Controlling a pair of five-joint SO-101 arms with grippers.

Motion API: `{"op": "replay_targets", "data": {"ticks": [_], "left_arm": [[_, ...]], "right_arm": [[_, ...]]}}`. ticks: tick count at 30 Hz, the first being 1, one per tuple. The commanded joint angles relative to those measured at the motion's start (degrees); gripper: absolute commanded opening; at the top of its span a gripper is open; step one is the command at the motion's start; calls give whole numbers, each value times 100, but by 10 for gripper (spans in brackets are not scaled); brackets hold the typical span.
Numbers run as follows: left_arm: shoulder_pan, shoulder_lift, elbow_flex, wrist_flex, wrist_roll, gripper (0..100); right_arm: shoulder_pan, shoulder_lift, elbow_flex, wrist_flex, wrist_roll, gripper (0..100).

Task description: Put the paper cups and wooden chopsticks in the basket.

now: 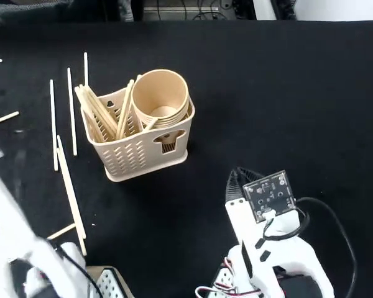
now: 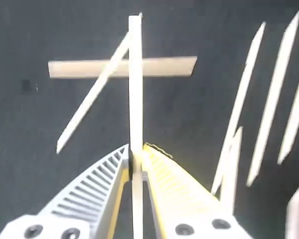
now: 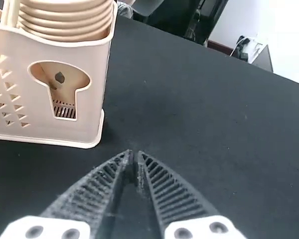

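While the right hand [image 3: 134, 162] sits closed — the left hand [image 2: 136, 160] pinches a chopstick [image 2: 135, 84].

Cups [image 1: 160, 93] in basket [image 1: 137, 155]; loose chopsticks [image 1: 71, 112] left of it

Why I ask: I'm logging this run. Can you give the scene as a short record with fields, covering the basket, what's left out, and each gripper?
basket: beige, slotted, upright on the black table
paper cups: stacked inside the basket
chopsticks inside: several, leaning in the other compartment
loose chopsticks: several on the table beside the basket
left gripper: shut on a held chopstick
right gripper: shut, empty, near the basket
task status: unfinished
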Motion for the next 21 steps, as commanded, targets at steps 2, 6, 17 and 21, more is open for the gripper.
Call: {"op": "replay_targets", "data": {"ticks": [2,6,17,21], "left_arm": [[1121,-1934,576,-1275,879,29],[1938,-2541,866,-1925,1011,29],[3837,-3121,1191,-3103,1767,29],[4541,-3130,1824,-3736,1802,29]], "right_arm": [[79,-505,462,-281,-9,11],[88,-505,840,-571,-589,11],[105,-505,2440,-1371,-712,11],[105,-505,3099,-2119,-712,11]]}}
